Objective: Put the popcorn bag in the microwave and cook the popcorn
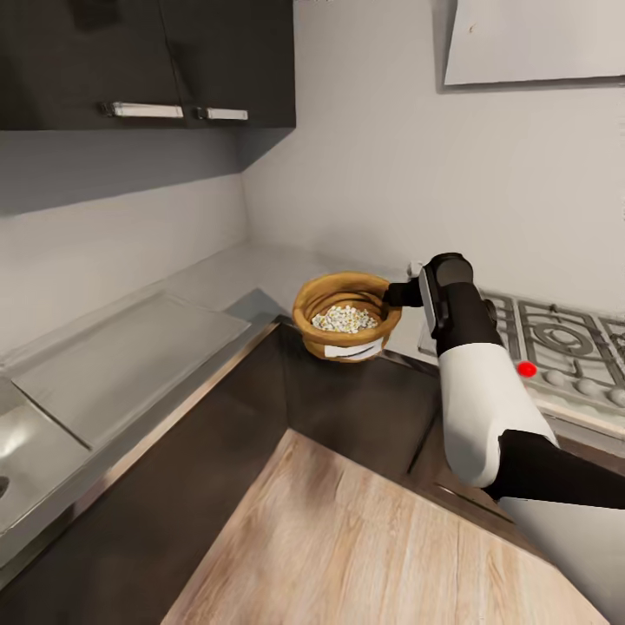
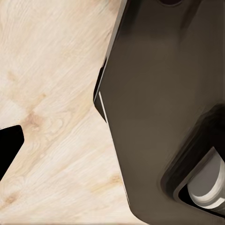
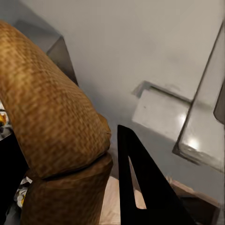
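Up close in the right wrist view, straddled the rolled rim of the bag (image 3: 51,122) with the right gripper (image 3: 75,183): one dark finger (image 3: 140,187) outside against the woven brown wall, the other down inside, by a few kernels. Looked clenched on that rim, grasping the bag.

Seen from the head camera, reached the right gripper (image 1: 401,294) in from the right and met the right side of the bag (image 1: 347,343). Hung the bag upright at the near edge of the countertop (image 1: 217,282), in the corner where the two runs meet, its base past the edge and over the dark cabinet front. Showed its white label toward the near side. Carried a small heap of popcorn (image 1: 345,319) in the bottom.

Lay to the right of the bag, just beyond the arm: the hob (image 1: 564,343). Sat well apart to the far left: the sink (image 1: 22,438). Hung above the left run: the cabinets (image 1: 148,61).

Pointed the left wrist camera at the floor (image 2: 51,93) and a dark robot part; could not tell the state of the left gripper's fingers.
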You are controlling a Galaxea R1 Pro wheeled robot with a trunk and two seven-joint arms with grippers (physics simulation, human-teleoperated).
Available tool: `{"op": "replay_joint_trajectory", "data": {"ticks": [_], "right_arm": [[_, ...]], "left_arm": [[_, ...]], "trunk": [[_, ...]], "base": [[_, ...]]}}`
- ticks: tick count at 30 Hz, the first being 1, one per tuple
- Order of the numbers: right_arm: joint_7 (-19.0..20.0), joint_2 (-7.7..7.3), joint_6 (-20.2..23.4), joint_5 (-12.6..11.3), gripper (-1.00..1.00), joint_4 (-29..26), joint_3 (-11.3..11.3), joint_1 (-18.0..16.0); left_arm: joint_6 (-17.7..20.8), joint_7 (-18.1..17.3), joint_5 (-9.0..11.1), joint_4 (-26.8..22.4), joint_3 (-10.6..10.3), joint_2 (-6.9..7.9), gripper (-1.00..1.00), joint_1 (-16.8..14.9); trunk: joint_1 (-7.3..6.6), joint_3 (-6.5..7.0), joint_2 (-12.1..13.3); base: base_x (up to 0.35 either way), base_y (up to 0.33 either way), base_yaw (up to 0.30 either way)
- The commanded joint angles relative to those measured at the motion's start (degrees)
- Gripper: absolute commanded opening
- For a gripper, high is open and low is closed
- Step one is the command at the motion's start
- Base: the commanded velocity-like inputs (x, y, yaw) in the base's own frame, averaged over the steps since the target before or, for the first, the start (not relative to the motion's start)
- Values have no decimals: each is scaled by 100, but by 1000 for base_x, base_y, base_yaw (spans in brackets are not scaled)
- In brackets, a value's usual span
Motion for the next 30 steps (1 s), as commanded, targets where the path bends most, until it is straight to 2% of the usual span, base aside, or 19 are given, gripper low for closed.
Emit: {"op": "replay_joint_trajectory", "data": {"ticks": [1, 23, 30], "right_arm": [[56, 11, 15, 59, -100, -3, -26, -5], [58, 11, 15, 68, -100, 741, -50, -5], [59, -121, 15, 94, -100, 748, -52, -23]], "left_arm": [[-19, 12, 13, 2, 8, -2, 100, -2], [-24, 11, 16, 2, 5, -2, 100, -3], [-27, 9, 13, 2, -1, -2, 100, -3]], "trunk": [[-3, -6, -4], [-3, -6, -4], [-3, -6, -4]], "base": [[-346, 0, 0], [-346, 0, 0], [-346, 0, 0]]}}
